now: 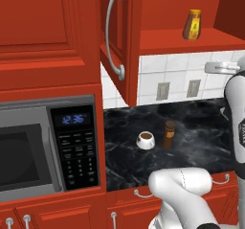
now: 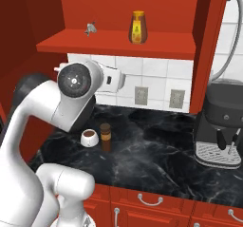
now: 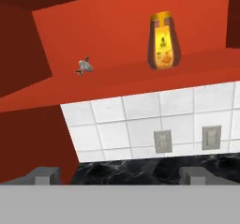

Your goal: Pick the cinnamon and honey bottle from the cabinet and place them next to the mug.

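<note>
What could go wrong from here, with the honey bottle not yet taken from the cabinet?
1. The honey bottle stands upright near the front edge of the cabinet shelf; a poorly aimed reach by the open gripper might tip it off.
2. The cinnamon stands close beside the mug; setting the honey down there might knock either over.
3. A small grey object lies on the same shelf and might get swept off.

A kitchen: microwave (image 1: 48, 146), coffee machine (image 2: 219, 126), marble counter (image 2: 156, 150), red cabinet (image 1: 117, 41)
</note>
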### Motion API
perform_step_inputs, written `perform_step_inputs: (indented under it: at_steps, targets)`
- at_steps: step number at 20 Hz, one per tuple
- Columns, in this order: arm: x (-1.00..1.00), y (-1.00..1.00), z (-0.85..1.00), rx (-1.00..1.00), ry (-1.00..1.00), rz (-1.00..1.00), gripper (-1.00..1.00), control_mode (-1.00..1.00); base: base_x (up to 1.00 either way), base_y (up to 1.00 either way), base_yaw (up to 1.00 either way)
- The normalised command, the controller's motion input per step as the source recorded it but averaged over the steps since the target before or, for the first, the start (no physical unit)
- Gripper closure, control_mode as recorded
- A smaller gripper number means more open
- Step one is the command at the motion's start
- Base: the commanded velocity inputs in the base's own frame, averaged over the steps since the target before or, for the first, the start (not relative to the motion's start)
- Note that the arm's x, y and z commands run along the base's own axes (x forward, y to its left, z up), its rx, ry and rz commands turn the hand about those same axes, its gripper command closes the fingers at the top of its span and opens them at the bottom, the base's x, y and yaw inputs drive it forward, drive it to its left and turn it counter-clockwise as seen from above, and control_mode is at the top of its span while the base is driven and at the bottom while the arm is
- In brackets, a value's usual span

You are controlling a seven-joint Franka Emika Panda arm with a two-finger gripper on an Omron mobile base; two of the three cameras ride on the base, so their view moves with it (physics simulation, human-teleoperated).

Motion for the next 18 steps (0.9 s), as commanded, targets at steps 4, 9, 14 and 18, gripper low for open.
perform_step_inputs:
  at_steps: [4,9,14,18]
  targets:
    - [-0.40,-0.07,0.57,0.00,0.00,0.00,-1.00,-1.00,0.00,0.00,0.00]
    - [-0.03,0.05,0.40,-0.08,0.02,-0.01,-1.00,-1.00,0.00,0.00,0.00]
    - [0.65,0.02,0.14,-0.24,0.05,-0.13,-1.00,-1.00,0.00,0.00,0.00]
    - [0.42,0.00,0.34,-0.07,0.02,-0.13,-1.00,-1.00,0.00,0.00,0.00]
